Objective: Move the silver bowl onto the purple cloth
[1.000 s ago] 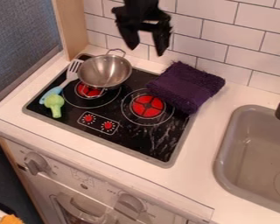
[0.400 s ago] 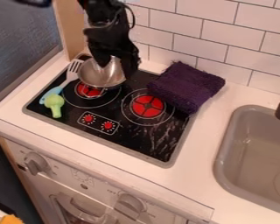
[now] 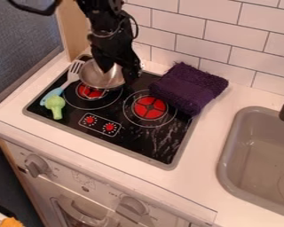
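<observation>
Silver metal bowl (image 3: 98, 80) sits over the rear-left red burner of the black cooktop (image 3: 79, 116), the black hand (image 3: 117, 75) above it with its fingers parted, one reaching into the bowl and one outside its right side; I can't tell whether they grip the rim. Beside it lie a blue-handled slotted spatula (image 3: 71, 79) and a green toy broccoli (image 3: 55, 104), while a folded purple cloth (image 3: 189, 88) overlaps the cooktop's right edge and the white tabletop (image 3: 211, 133), near a grey sink (image 3: 227, 166) and white-tiled wall (image 3: 209, 35).
</observation>
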